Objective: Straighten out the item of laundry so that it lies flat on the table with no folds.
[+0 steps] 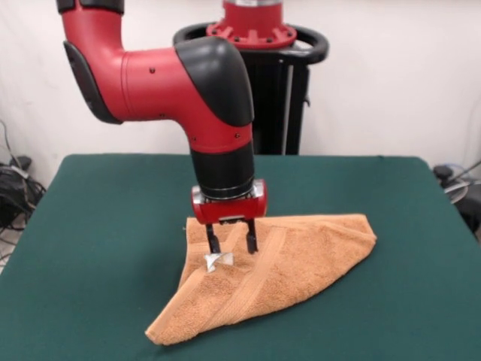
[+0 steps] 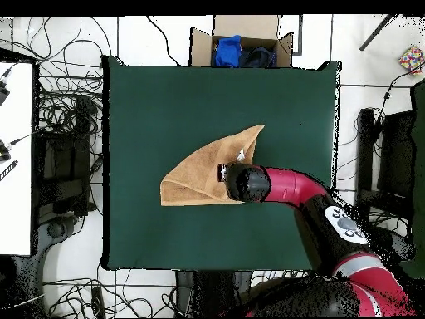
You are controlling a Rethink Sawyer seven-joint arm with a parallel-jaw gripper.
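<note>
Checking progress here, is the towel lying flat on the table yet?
No, the towel is folded over itself into a triangle on the table.

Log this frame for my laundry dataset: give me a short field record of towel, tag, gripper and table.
towel: orange-tan, folded over into a rough triangle, not flat
tag: small, white, on the towel's top near the gripper
gripper: fingers apart, tips down at the towel beside the tag; grasp unclear
table: dark green cloth, much wider than the towel
task state: folds remain
</note>
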